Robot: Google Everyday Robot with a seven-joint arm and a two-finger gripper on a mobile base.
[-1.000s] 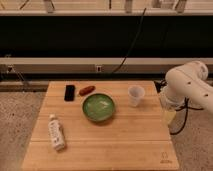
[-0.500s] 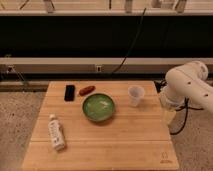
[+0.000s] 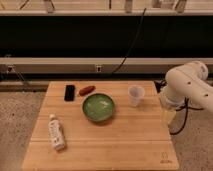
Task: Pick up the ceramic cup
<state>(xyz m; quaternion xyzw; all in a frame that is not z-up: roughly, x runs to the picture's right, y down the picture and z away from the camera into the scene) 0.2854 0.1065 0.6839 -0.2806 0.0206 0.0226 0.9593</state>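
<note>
The ceramic cup (image 3: pixel 135 95) is small, white and handleless, and stands upright on the wooden table (image 3: pixel 100 142), right of the green bowl (image 3: pixel 98 107). My white arm (image 3: pixel 187 85) is folded at the table's right edge. My gripper (image 3: pixel 168 115) hangs below it, pointing down beside the right edge. It is right of the cup and a little nearer to the camera, apart from the cup and holding nothing that I can see.
A black phone (image 3: pixel 69 92) and a red-brown sausage-shaped item (image 3: pixel 86 90) lie at the back left. A white bottle (image 3: pixel 56 132) lies on its side at the front left. A dark wall with cables runs behind the table.
</note>
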